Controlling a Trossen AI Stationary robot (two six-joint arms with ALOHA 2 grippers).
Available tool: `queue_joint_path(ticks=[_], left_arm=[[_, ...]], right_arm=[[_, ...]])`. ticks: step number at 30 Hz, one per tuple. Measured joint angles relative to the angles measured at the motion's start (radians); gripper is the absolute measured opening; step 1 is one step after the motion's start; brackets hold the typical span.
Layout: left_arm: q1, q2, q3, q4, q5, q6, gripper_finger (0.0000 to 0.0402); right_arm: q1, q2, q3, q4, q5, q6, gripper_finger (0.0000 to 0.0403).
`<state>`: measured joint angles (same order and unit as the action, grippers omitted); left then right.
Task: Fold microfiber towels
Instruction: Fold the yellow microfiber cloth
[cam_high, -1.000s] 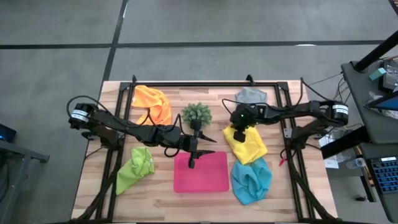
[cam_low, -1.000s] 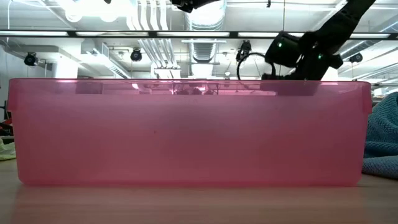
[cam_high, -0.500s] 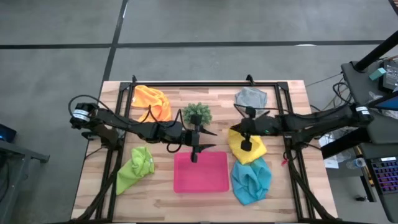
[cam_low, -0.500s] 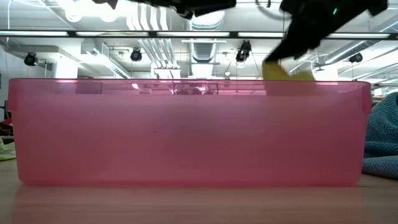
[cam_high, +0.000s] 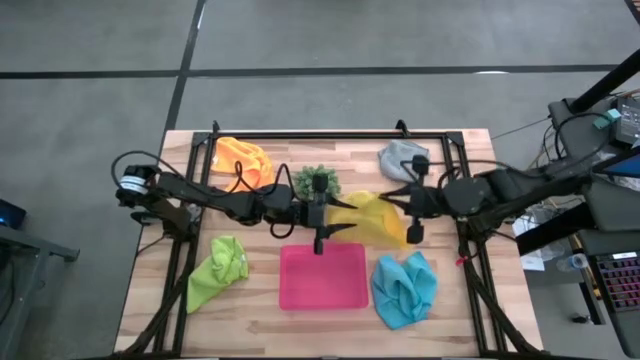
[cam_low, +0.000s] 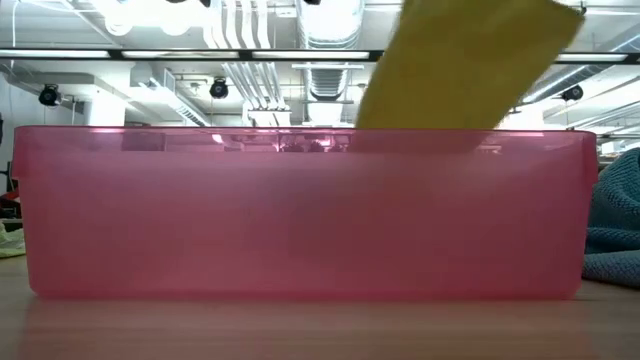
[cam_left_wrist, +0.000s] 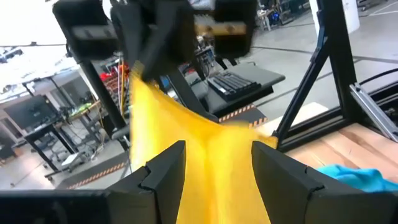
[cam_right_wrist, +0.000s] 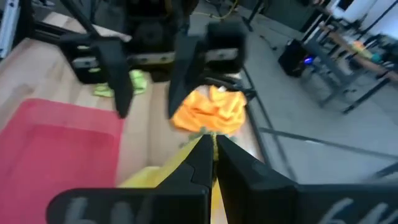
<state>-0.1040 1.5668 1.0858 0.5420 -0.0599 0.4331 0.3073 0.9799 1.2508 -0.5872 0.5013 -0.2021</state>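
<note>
While right fingers pinch yellow towel | left fingers spread, empty

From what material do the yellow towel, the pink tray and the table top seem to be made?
Yellow towel: soft cloth, matte, probably microfiber; it hangs and drapes from the right gripper.
Pink tray: probably plastic, rigid and translucent; light shows through its wall.
Table top: apparently wood, pale planks with visible grain.

The wooden table carries orange, grey, lime green and light blue towels, a pink tray and a plant.
</note>
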Motion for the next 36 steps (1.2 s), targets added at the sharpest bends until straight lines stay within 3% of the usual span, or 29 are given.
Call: queue_joint_path(ticks=[3,12,21,27,32,36], left_arm=[[0.003,-0.001,0.0,0.0,0.0,0.002,0.0169],[0.032,-0.001,0.0,0.005,0.0,0.023,0.0169],[0.059,-0.003,0.001,0.047,0.013,-0.008,0.0169],[0.087,0.041,0.001,0.133,0.185,-0.102,0.0169],[0.102,0.1,0.018,0.294,0.193,-0.19,0.0169],[0.111,0.178,0.091,0.297,0.248,-0.219,0.0169]], right_arm=[[0.0,0.034,0.118,-0.128,0.057,-0.005,0.0008],[0.007,0.118,0.291,-0.264,0.039,-0.004,0.0008],[0.067,0.135,0.296,-0.324,0.011,0.0,0.0008],[0.11,0.11,0.296,-0.326,-0.039,0.032,0.0008],[0.129,0.107,0.293,-0.349,-0.038,0.077,0.0008],[0.13,0.117,0.286,-0.352,-0.039,0.087,0.0008]])
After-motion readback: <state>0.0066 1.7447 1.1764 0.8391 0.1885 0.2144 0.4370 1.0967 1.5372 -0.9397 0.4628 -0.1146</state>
